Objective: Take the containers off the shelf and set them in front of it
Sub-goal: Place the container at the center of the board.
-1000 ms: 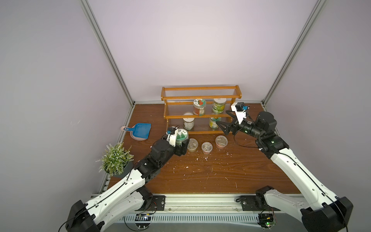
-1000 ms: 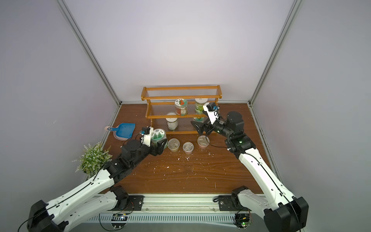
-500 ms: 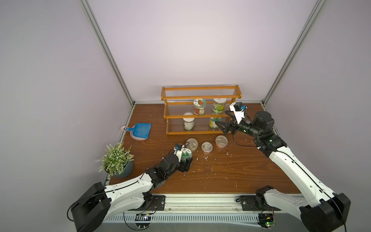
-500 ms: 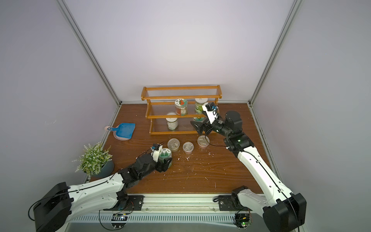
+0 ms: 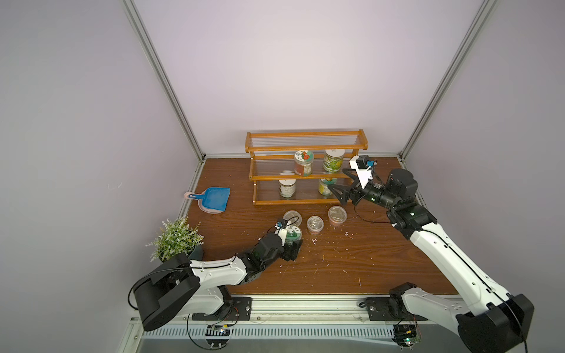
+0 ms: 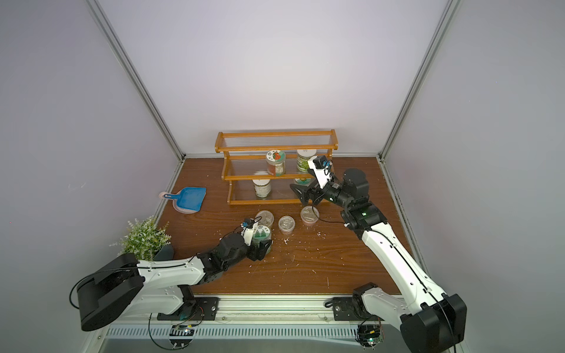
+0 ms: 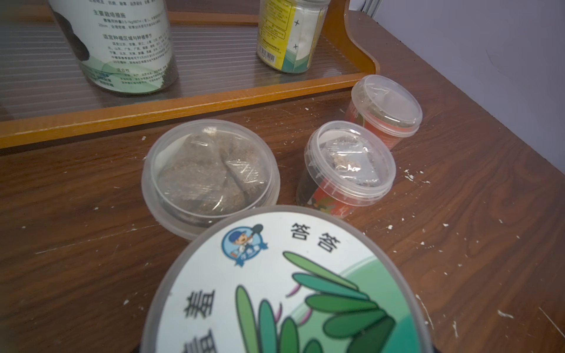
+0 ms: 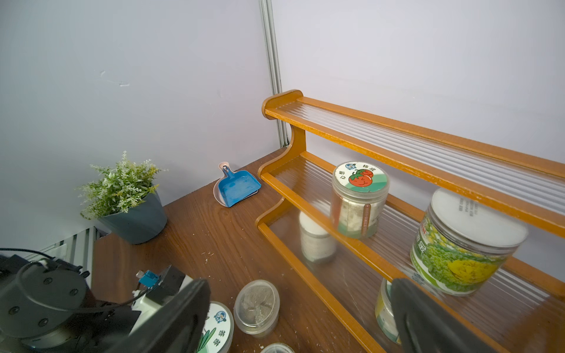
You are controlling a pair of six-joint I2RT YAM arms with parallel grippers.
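- In both top views: left gripper [image 5: 289, 249] pinching the green-lidded jar [image 5: 294, 235], upright in front of the shelf [image 5: 305, 148]; on the table [image 5: 367, 259] or just above it, unclear.
- Only from the left wrist: brown blocks inside the wide cup [image 7: 211, 174], the jar lid's leaf print up close.
- Only from the right wrist: right gripper [image 8: 298, 287] spread wide, holding nothing, one finger [image 8: 428, 321] just beside the yellow-label jar [image 8: 383, 308] on the bottom tier.
- Eight containers: four jars on the shelf, two on the middle tier and two on the bottom; three short cups [image 5: 315, 224] and the gripped jar in front.
- One dustpan [image 5: 215, 198], one plant [image 5: 175, 238]: outside the left wrist view.
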